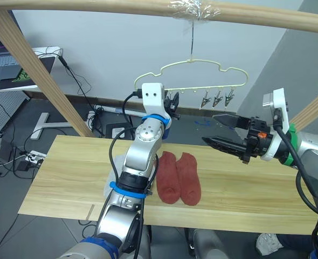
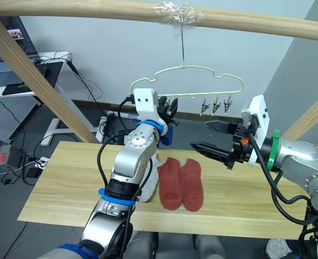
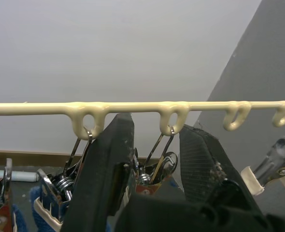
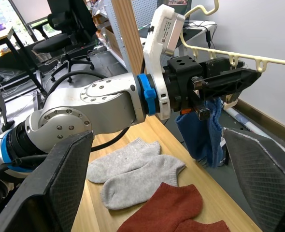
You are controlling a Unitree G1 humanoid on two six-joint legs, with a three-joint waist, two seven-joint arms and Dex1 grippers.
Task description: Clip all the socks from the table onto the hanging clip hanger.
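Note:
The pale-yellow clip hanger [image 1: 230,69] hangs by its hook from a wooden pole [image 1: 94,6]. My left gripper [image 1: 174,103] is raised to the left part of its clip row and is closing on a metal clip [image 3: 152,169]. Blue socks [image 4: 200,135] hang just below that gripper. Two rust red socks [image 1: 168,177] [image 1: 189,177] lie side by side mid-table [image 1: 67,167]. Two light grey socks [image 4: 128,162] lie beside them, mostly hidden behind my left arm in the head views. My right gripper [image 1: 210,128] hovers open and empty above the table, right of the hanger's free clips [image 1: 217,99].
Slanted wooden struts [image 1: 37,70] carry the pole at both sides. Behind the table at the left are a desk with a laptop [image 1: 8,65] and cables on the floor [image 1: 19,159]. Office chairs [image 4: 70,29] stand further back.

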